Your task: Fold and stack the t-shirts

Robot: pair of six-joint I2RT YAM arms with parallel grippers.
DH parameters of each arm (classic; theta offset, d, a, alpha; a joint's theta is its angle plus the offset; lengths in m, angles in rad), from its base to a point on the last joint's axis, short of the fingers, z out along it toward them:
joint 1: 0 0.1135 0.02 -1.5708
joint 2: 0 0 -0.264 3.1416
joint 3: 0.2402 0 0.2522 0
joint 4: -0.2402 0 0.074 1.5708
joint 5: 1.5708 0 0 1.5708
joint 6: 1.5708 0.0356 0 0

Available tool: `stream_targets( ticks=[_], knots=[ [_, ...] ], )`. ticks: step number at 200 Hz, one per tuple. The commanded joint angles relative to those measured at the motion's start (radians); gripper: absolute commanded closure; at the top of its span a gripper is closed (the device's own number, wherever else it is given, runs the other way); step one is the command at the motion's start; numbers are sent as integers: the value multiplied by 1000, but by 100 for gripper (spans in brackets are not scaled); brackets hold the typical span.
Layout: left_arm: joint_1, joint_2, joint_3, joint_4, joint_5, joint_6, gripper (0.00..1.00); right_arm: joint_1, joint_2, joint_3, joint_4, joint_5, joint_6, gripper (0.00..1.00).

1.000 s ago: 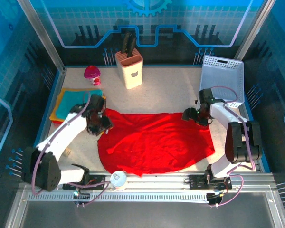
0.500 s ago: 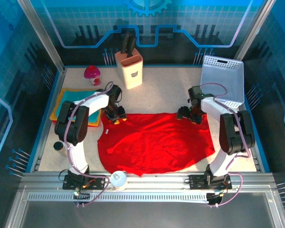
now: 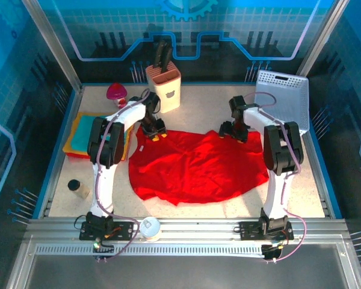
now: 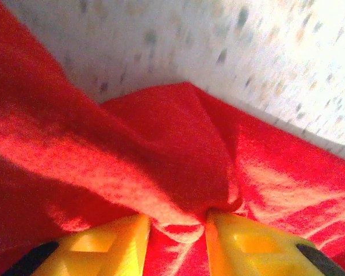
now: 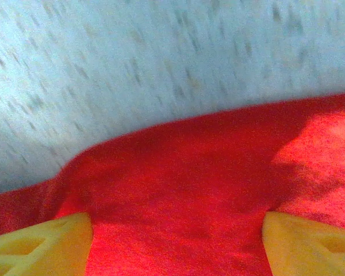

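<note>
A large red t-shirt point(image 3: 198, 168) lies spread across the middle of the table. My left gripper point(image 3: 153, 135) is at its far left corner. In the left wrist view its yellow fingers point(image 4: 115, 247) pinch a bunched fold of the red cloth point(image 4: 161, 161), so the left gripper point(image 4: 178, 227) is shut on it. My right gripper point(image 3: 230, 131) is at the far right corner of the shirt. There the right gripper point(image 5: 178, 230) stands open, fingers wide apart, with flat red cloth point(image 5: 190, 172) lying between them. Folded teal, orange and yellow t-shirts point(image 3: 87, 135) are stacked at the left.
A white perforated basket point(image 3: 283, 99) leans at the back right. A knife block point(image 3: 164, 89) and a pink object point(image 3: 115, 93) stand at the back. A small jar point(image 3: 78, 188) sits at the near left, and a white cup point(image 3: 149, 227) on the front rail.
Both grippers have moved toward the back of the table. The left one closed on the shirt's corner, and the shirt's far edge shifted back with them.
</note>
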Motion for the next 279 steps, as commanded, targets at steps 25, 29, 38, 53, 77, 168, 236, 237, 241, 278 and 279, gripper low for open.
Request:
stream_targets(
  ticks=[25,29,38,53,77,168,236,237,241,278,279],
  knots=[
    [37,101,102,-75,-37,15,65,-11,91,149,-45,34,-23,22],
    [39,99,105,-78,-37,15,65,-12,90,149,-45,34,-23,22],
    [43,88,104,-85,-43,14,65,-13,77,140,-42,35,-22,22],
    [47,68,78,-77,-49,15,64,-16,29,91,-23,41,-19,22],
    [53,42,-6,-46,-43,11,65,-40,-60,-37,25,58,-10,21],
    [58,-117,-138,9,-32,-4,58,-174,-254,-237,105,-1,-63,18],
    [30,-596,-405,-61,-38,70,37,-124,-583,-426,108,-104,-61,0],
    [29,-604,-413,-61,-37,68,37,-124,-586,-429,108,-106,-61,0],
    [24,-631,-447,-58,-38,61,37,-124,-601,-444,108,-114,-57,0],
    [-54,-903,-780,-48,-37,-91,43,-101,-752,-562,77,-117,-30,0],
    [-58,-911,-787,-48,-39,-96,44,-100,-756,-565,76,-115,-30,0]
  ],
)
